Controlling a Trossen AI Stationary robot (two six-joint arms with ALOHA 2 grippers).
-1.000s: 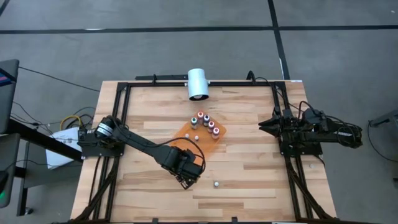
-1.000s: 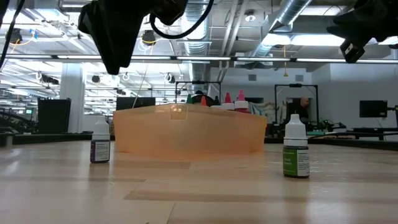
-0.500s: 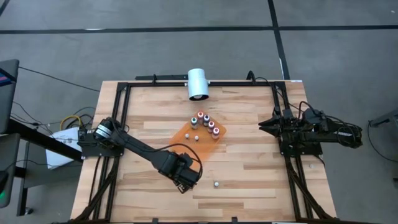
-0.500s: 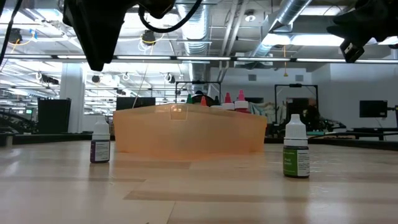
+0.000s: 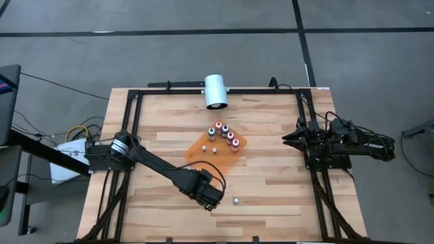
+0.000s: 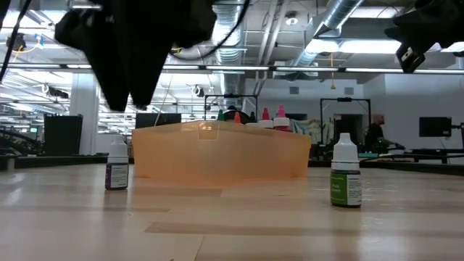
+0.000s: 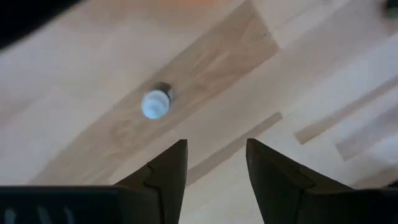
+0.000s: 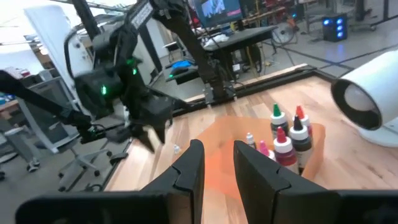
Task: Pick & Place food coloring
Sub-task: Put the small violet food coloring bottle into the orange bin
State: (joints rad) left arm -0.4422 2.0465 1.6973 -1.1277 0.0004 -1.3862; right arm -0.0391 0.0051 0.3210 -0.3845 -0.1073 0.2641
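Several tiny food coloring bottles (image 5: 224,133) stand upright on an orange tray (image 5: 201,154) mid-table, and also show in the right wrist view (image 8: 286,140). One white-capped, green-labelled bottle (image 5: 235,200) (image 6: 345,177) stands alone on the wood near the near edge. A purple-labelled bottle (image 6: 117,168) stands left of the tray; the high view does not show it. My left gripper (image 5: 211,200) (image 7: 214,162) hangs open above the table just left of the lone bottle (image 7: 155,104). My right gripper (image 5: 285,138) (image 8: 214,162) waits mostly closed at the right side.
A white cylinder (image 5: 215,91) lies by the far edge behind the tray. Black frame rails (image 5: 135,135) run along the table's left, right and far sides. Bare wood lies between the tray and the right arm.
My left gripper has moved toward the near edge and then right, toward the lone green-labelled bottle, and shows larger in the low view. The bottles and tray have stayed in place.
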